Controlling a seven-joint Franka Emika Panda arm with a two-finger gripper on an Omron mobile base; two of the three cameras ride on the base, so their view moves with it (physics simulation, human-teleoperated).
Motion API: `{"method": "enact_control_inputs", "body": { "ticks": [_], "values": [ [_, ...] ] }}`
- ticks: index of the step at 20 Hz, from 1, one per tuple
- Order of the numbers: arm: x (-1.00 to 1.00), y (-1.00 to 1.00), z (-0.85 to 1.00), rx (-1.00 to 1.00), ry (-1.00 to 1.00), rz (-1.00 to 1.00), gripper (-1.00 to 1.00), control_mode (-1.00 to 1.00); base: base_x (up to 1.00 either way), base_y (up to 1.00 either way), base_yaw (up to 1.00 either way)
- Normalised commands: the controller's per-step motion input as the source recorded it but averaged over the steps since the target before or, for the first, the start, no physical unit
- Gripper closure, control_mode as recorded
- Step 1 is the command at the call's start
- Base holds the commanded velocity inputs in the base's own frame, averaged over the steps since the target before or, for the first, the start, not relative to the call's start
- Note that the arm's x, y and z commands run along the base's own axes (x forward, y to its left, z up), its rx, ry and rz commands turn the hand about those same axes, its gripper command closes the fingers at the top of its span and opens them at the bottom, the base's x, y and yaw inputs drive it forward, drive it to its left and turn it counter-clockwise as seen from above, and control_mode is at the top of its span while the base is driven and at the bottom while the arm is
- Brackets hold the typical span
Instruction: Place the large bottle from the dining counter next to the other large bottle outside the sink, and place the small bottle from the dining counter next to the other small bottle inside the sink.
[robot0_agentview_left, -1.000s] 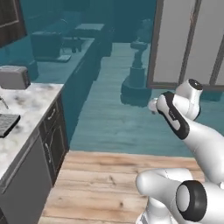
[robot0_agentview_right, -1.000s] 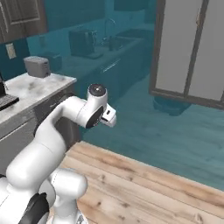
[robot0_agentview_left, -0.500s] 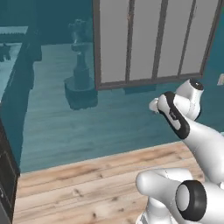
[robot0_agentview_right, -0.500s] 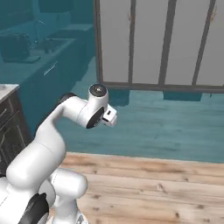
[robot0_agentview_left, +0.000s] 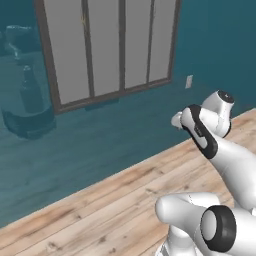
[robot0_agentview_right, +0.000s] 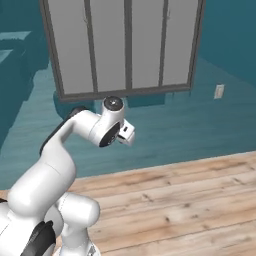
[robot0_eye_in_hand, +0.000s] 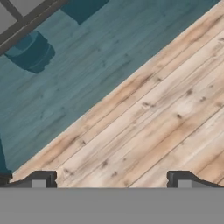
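My gripper (robot0_eye_in_hand: 112, 180) is open, its two dark fingertips (robot0_eye_in_hand: 43, 180) set wide apart with nothing between them. It points down at a floor of light wood planks (robot0_eye_in_hand: 148, 118) where these meet a glossy teal wall (robot0_eye_in_hand: 87, 74). The arm is folded up over the base, with the hand (robot0_agentview_right: 126, 133) held in the air in front of it. The bottles, the dining counter and the sink are out of view.
A wall of tall grey panelled doors (robot0_agentview_left: 107, 50) stands ahead, with a white wall outlet (robot0_agentview_left: 189, 81) to its right. My own reflection shows in the teal wall at the left. Wood flooring (robot0_agentview_left: 100, 210) lies under the base.
The whole picture has swung: the base has turned, so the marble counter and the kitchen units have slid out to the left and the grey doors have come in. The arm's pose is unchanged.
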Motion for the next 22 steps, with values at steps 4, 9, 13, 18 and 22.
{"method": "enact_control_inputs", "body": {
  "ticks": [4, 9, 13, 18, 22],
  "values": [
    [0.00, 0.00, 0.00, 0.00, 0.00, 0.00, -1.00, 1.00, 0.31, 0.00, -0.40],
    [0.00, 0.00, 0.00, 0.00, 0.00, 0.00, -1.00, 1.00, 0.80, -0.07, -0.30],
    [0.00, 0.00, 0.00, 0.00, 0.00, 0.00, -1.00, 1.00, 0.97, -0.12, -0.24],
    [0.00, 0.00, 0.00, 0.00, 0.00, 0.00, -1.00, 1.00, 1.00, -0.01, -0.20],
    [0.00, 0.00, 0.00, 0.00, 0.00, 0.00, -1.00, 1.00, 0.79, -0.21, -0.18]
  ]
}}
